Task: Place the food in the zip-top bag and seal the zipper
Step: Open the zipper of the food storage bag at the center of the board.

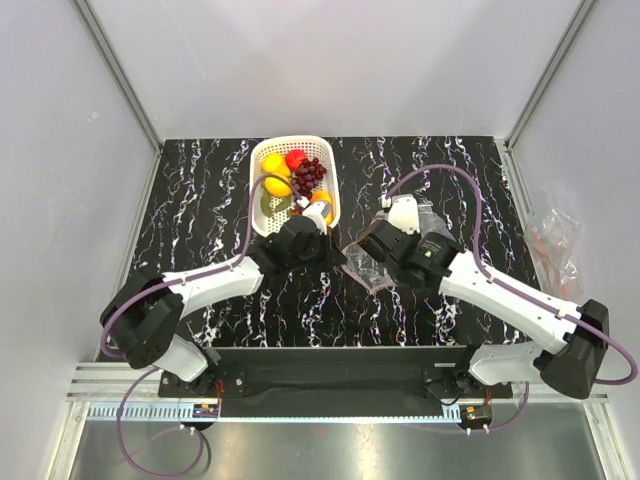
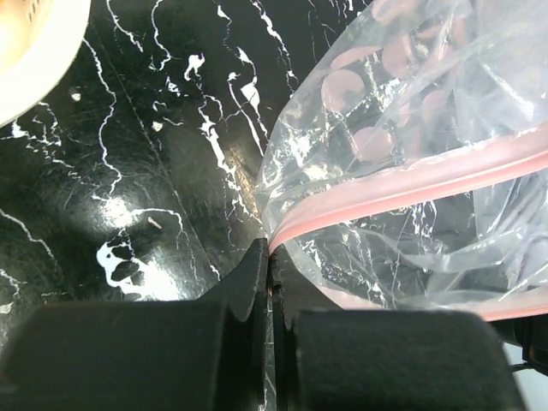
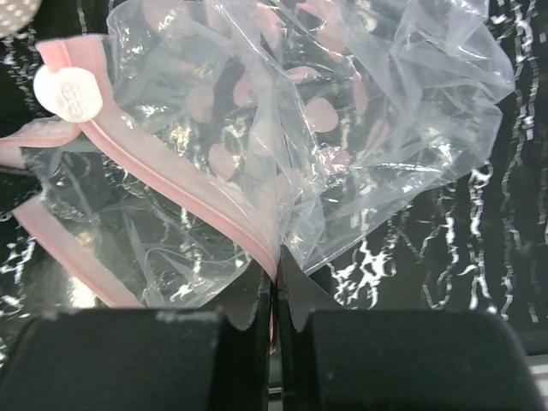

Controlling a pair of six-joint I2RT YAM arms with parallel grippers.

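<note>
The food lies in a white lattice basket (image 1: 262, 228): yellow lemons (image 1: 275, 165), a red apple (image 1: 295, 158), dark grapes (image 1: 308, 175) and a green piece (image 1: 270, 203). The clear zip-top bag (image 1: 367, 268) is held up over the black marble table, right of the basket. In the left wrist view my left gripper (image 2: 272, 257) is shut on one end of the pink zipper (image 2: 411, 184) of the bag (image 2: 402, 128). In the right wrist view my right gripper (image 3: 275, 272) is shut on the zipper (image 3: 171, 184) further along, with the bag (image 3: 368, 103) bunched above it. No food shows inside the bag.
A white round tab (image 3: 68, 92) sits at the zipper's far end. The basket's rim (image 2: 34, 77) shows at the left wrist view's corner. Another crinkled clear plastic piece (image 1: 552, 238) lies beyond the table's right edge. Grey walls enclose the table.
</note>
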